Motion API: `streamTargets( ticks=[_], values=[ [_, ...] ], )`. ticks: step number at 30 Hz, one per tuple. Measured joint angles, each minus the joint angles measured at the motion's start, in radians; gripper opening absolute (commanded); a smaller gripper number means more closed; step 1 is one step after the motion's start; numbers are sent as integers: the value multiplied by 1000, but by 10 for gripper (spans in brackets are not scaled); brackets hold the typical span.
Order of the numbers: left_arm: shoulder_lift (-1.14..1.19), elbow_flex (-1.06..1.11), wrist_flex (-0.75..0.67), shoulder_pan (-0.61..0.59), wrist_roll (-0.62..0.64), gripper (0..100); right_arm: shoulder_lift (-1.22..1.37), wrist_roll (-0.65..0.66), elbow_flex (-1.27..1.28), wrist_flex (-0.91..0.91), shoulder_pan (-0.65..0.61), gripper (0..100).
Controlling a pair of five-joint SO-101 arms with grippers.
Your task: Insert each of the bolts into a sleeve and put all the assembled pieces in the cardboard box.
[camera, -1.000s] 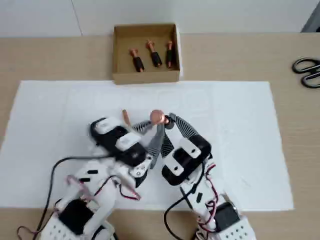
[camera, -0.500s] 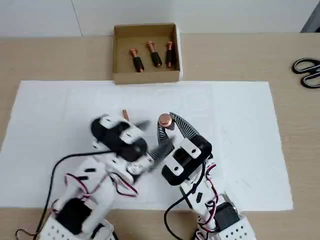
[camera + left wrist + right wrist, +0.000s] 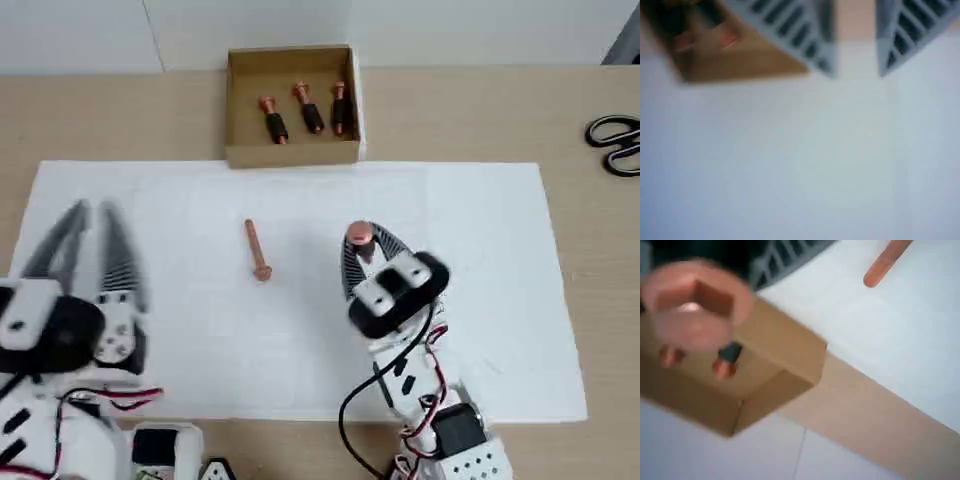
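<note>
My right gripper (image 3: 365, 238) is near the middle of the white sheet, shut on a copper bolt (image 3: 358, 234) that stands head up. Something dark sits under the head between the fingers. In the right wrist view the bolt's head (image 3: 695, 305) looms close. A second, loose bolt (image 3: 256, 250) lies flat on the sheet to the left of it, also seen as the loose bolt (image 3: 887, 262). My left gripper (image 3: 90, 228) is at the sheet's left edge, open and holding nothing (image 3: 855, 70). The cardboard box (image 3: 240, 110) at the back holds three assembled pieces (image 3: 305, 108).
A white sheet (image 3: 480, 260) covers most of the wooden table. Scissors (image 3: 615, 140) lie at the far right edge. The box (image 3: 740, 62) appears beyond the left gripper's fingers, and the box (image 3: 765, 365) also lies ahead of the right gripper.
The left arm has pulled away from the right gripper to the sheet's left edge, and its gripper has opened. The right gripper moved slightly right with the bolt. The loose bolt is now uncovered.
</note>
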Motion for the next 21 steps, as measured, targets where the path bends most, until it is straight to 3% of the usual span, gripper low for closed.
streamTargets(
  ticks=[4, 9, 13, 21],
  values=[
    [0, 41, 25, -203, 18, 6, 2, -110, -87, 164, 91, 4],
    [-17, 198, -77, -351, 80, 6, 0, -137, -399, 431, 258, 3],
    [-112, 358, -180, -373, 97, 6, -8, -137, -601, 591, 393, 3],
    [-310, 628, -356, -376, 101, 6, -20, -63, -756, 813, 783, 3]
  ],
)
